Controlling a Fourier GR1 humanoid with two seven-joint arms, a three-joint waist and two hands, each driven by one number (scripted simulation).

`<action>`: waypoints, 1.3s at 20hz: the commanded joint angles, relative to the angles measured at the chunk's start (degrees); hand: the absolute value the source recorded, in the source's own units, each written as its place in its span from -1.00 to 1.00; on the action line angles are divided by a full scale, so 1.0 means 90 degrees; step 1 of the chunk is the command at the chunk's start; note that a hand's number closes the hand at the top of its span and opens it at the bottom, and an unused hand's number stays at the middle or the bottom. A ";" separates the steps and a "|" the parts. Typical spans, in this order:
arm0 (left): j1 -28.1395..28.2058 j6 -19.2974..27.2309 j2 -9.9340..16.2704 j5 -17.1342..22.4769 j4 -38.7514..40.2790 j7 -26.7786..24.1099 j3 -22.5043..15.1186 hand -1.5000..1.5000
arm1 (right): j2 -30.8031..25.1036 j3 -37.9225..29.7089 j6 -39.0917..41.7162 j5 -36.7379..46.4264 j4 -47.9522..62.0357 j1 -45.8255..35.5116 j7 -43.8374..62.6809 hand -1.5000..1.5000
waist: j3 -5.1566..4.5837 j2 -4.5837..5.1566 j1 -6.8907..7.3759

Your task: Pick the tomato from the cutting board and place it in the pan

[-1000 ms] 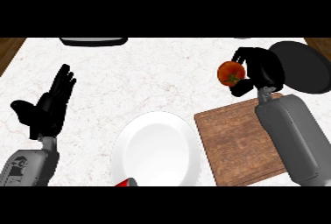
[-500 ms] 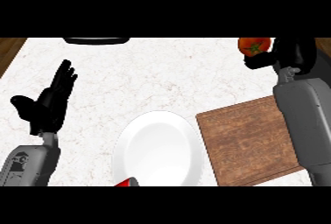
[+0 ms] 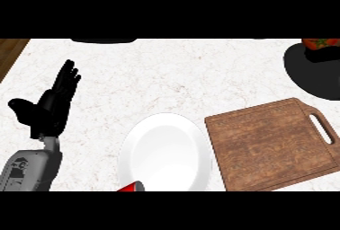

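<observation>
One hand fully visible: left hand (image 3: pixel 50 105) at the view's left side, fingers straight and pointing up, resting, holding nothing. Tomato (image 3: pixel 320 43) sits at the top right corner, partly cut by the frame edge, above the black pan (image 3: pixel 310 74). A dark shape directly under the tomato may be the right hand; can't tell its fingers or whether it's grasping. Tomato is well apart from the left hand, across the whole counter (image 3: pixel 166 76). Wooden cutting board (image 3: pixel 269 146) lower right, bare. White plate (image 3: pixel 166 152) just beside the board's left edge. Red object (image 3: pixel 133 187) at the bottom edge, unidentifiable.
</observation>
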 commanded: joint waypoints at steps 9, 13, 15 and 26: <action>-0.0097 -0.0105 -0.0182 -0.0070 0.0158 -0.0394 -0.0105 0.00 | -0.1129 -0.0706 -0.1267 0.0185 0.2753 -0.0072 -0.1730 1.00 | 0.0029 0.0158 0.0304; -0.0090 -0.0210 -0.0146 -0.0018 0.0132 -0.0320 -0.0123 0.00 | -0.1365 -0.0897 -0.1357 0.0095 0.3089 -0.0003 -0.1991 1.00 | 0.0047 0.0224 0.0399; -0.0306 -0.0090 -0.0305 -0.0055 0.0112 -0.0202 -0.0213 0.00 | -0.1158 -0.0931 -0.1514 0.0067 0.3243 0.0035 -0.2133 1.00 | 0.0055 0.0238 0.0403; -0.0311 -0.0167 -0.0123 -0.0035 0.0015 0.0036 -0.0125 0.00 | -0.1354 -0.1751 0.0709 -0.0941 0.3917 0.0044 -0.2934 -1.00 | 0.0066 0.0191 0.0399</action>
